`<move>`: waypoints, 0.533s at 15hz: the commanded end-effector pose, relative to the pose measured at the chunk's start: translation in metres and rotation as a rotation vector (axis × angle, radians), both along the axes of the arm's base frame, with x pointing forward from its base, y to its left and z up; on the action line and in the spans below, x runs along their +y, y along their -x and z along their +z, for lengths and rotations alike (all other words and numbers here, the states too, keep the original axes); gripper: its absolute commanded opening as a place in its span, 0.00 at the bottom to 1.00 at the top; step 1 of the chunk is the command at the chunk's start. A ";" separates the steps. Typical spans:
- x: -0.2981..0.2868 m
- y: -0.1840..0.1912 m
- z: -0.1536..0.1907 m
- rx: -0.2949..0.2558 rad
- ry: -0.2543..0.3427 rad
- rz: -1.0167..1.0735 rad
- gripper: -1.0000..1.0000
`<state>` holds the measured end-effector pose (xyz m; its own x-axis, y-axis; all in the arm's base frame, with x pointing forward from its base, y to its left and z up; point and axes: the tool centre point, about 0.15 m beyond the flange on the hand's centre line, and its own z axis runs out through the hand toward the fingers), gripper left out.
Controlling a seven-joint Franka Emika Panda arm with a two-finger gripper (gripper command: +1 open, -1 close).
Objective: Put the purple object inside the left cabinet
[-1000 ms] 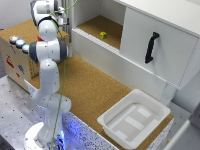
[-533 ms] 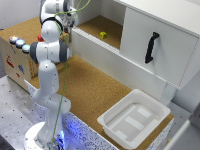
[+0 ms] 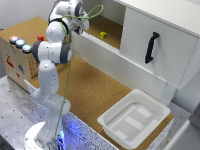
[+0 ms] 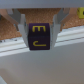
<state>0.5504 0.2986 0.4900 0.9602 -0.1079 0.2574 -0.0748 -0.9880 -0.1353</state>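
The gripper is clamped on the small purple cube with yellow letters, above the white front edge of the left cabinet, at 12 o'clock in the exterior view. Carrying seems nearly done; moving inside and releasing remain.

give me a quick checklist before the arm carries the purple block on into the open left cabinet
1. Purple block held between the pincer fingers: ok, a finger on each side in the wrist view.
2. Left cabinet open at the front: ok.
3. Block clear of the white ledge: cannot tell, the ledge looks very close beneath it.
4. Free floor inside: ok, only a small yellow object there.
5. Pincer already inside the cabinet: not yet, it is still at the front edge in the exterior view.
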 end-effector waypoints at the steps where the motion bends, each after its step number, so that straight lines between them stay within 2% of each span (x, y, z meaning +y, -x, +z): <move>1: 0.014 -0.048 0.018 0.058 0.059 -0.048 0.00; 5: 0.018 -0.069 0.021 0.089 0.104 -0.062 0.00; 8: 0.023 -0.087 0.018 0.118 0.162 -0.051 0.00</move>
<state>0.5851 0.3007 0.4976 0.9455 -0.1349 0.2964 -0.0902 -0.9830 -0.1597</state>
